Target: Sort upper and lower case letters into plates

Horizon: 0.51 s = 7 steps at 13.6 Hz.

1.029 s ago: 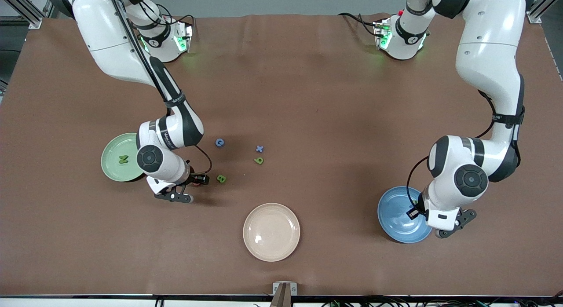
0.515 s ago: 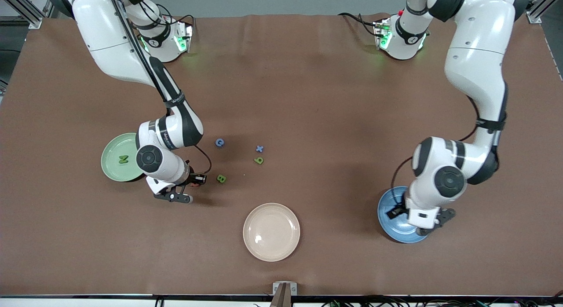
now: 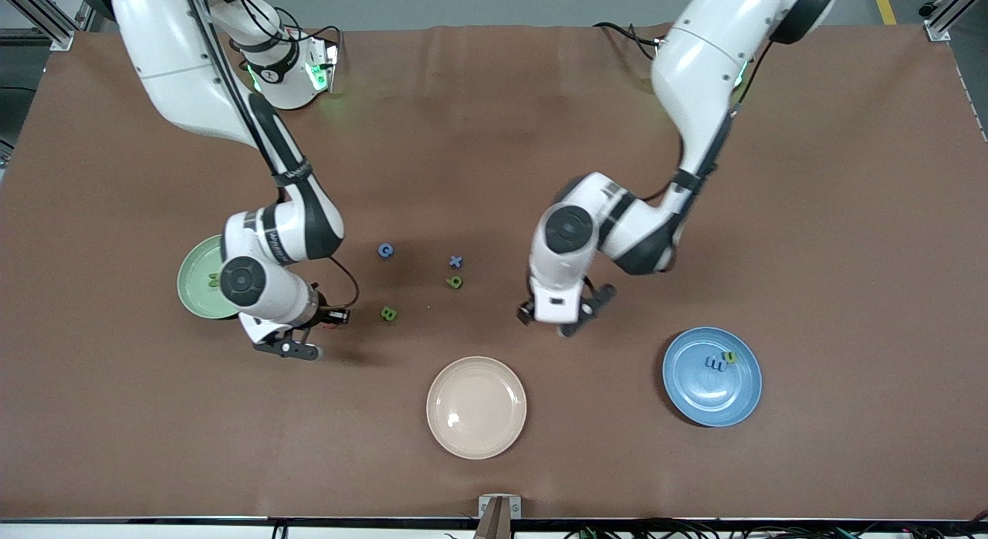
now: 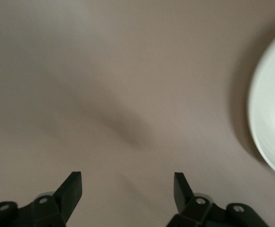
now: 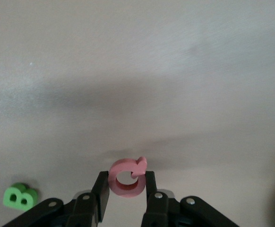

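My right gripper (image 3: 289,344) is shut on the pink Q (image 5: 126,178) and holds it over the mat beside the mint green plate (image 3: 193,290). The green N (image 3: 213,279) lies in that plate, half hidden by the arm. The green B (image 3: 389,313) lies close by and also shows in the right wrist view (image 5: 20,196). My left gripper (image 3: 562,323) is open and empty over the middle of the mat. The blue Q (image 3: 385,250), blue x (image 3: 456,261) and green p (image 3: 455,282) lie on the mat. The blue plate (image 3: 698,400) holds the blue m (image 3: 714,362) and green n (image 3: 729,357).
A cream-beige plate (image 3: 476,431) stands empty near the front edge, and its rim shows in the left wrist view (image 4: 270,118). The brown mat (image 3: 810,215) covers the table.
My left arm has swung from over the blue plate to the middle of the mat, uncovering the m and n. My right gripper has shifted slightly toward the mint plate with the Q.
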Each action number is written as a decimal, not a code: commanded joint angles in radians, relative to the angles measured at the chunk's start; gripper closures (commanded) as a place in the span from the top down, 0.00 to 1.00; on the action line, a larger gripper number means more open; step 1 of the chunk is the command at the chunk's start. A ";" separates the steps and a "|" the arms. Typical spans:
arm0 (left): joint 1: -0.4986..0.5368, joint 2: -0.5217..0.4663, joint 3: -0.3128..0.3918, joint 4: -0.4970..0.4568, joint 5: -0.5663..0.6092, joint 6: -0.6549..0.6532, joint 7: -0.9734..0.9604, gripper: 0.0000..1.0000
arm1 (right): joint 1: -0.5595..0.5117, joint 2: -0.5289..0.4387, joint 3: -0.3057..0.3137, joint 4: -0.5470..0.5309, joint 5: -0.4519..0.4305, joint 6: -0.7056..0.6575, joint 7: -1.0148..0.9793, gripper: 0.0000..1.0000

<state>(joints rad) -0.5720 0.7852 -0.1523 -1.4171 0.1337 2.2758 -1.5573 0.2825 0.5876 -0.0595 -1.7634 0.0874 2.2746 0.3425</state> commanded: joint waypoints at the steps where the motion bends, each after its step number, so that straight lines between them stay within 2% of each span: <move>1: -0.083 0.090 0.025 0.126 0.001 0.036 -0.221 0.78 | -0.098 -0.165 0.012 -0.172 0.003 -0.009 -0.144 0.19; 4: -0.149 0.167 0.052 0.236 -0.003 0.036 -0.322 0.76 | -0.210 -0.244 0.012 -0.301 0.003 0.005 -0.313 0.19; 7: -0.186 0.258 0.063 0.334 -0.005 0.036 -0.356 0.73 | -0.317 -0.265 0.012 -0.393 0.003 0.087 -0.494 0.19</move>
<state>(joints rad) -0.7343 0.9627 -0.1054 -1.1968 0.1337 2.3181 -1.8922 0.0285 0.3729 -0.0656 -2.0596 0.0873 2.3015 -0.0587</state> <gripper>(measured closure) 0.256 0.648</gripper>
